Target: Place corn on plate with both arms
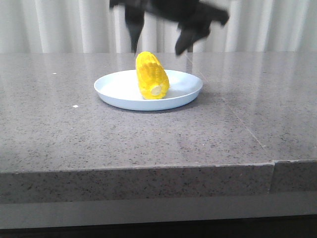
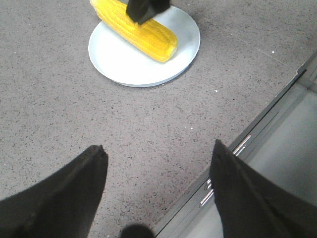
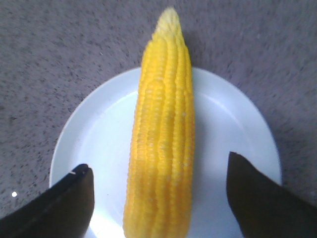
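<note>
The yellow corn [image 1: 151, 74] lies on the pale blue-white plate [image 1: 115, 90] in the middle of the grey table, its cream stub end facing the front. My right gripper [image 1: 157, 50] hangs open well above the cob, one finger on each side and clear of it. In the right wrist view the corn [image 3: 163, 124] runs between the open fingers of that gripper [image 3: 157, 168] over the plate [image 3: 99, 129]. My left gripper [image 2: 158, 148] is open and empty over bare table, well away from the plate [image 2: 124, 67] and the corn [image 2: 148, 39]. It does not show in the front view.
The table's front edge [image 1: 148, 171] runs across the front view. In the left wrist view a metal edge strip [image 2: 247, 144] borders the table close to my left gripper. A pale curtain [image 1: 59, 25] hangs behind the table.
</note>
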Controlling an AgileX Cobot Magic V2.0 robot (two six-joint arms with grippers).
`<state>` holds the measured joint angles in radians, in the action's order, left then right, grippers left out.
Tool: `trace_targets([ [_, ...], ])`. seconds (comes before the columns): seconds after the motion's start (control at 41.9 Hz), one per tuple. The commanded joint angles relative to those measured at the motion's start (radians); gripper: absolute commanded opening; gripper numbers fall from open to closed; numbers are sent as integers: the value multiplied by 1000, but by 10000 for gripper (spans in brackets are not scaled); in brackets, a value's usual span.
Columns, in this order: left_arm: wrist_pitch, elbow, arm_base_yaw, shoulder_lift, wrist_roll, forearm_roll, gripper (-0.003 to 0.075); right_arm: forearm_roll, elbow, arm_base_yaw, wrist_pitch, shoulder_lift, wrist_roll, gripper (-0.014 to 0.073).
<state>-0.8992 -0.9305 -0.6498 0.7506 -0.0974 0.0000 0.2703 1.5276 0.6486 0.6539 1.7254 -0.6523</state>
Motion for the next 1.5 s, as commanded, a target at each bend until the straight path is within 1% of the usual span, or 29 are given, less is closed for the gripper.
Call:
trace_targets([
  [0.0,69,-26,-7,-1,13,-7,440,17,35,-6,44,-141,149,579],
  [0.096,69,-26,-7,-1,13,-7,440,-9,29,-6,163,-224,306,579],
  [0.191,69,-26,-7,-1,13,-7,440,-66,6,-7,256,-309,444,579],
  [0.31,69,-26,-7,-1,13,-7,440,-115,-75,-7,280,-429,535,579],
  [0.478,69,-26,-7,-1,13,-7,440,-164,-218,-7,275,-600,551,579],
  [0.74,69,-26,-7,-1,13,-7,440,-188,-436,-7,274,-849,551,579],
  [1.003,69,-26,-7,-1,13,-7,440,-194,-575,-7,275,-1031,551,577],
  [1.146,69,-26,-7,-1,13,-7,440,-194,-606,-7,265,-1079,551,549],
  [1.218,69,-26,-7,-1,13,-7,440,-194,-607,-7,264,-1085,551,509],
  [1.265,69,-26,-7,-1,13,-7,438,-194,-607,-7,262,-1086,551,456],
  [1.313,69,-26,-7,-1,13,-7,419,-194,-607,-7,261,-1086,551,371],
  [1.337,69,-26,-7,-1,13,-7,405,-194,-607,-7,261,-1086,551,346],
  [1.361,69,-26,-7,-1,13,-7,388,-194,-607,-7,261,-1086,551,296],
  [1.433,69,-26,-7,-1,13,-7,302,-194,-607,-7,261,-1086,551,154],
  [1.48,69,-26,-7,-1,13,-7,246,-194,-607,-7,261,-1086,551,84],
])
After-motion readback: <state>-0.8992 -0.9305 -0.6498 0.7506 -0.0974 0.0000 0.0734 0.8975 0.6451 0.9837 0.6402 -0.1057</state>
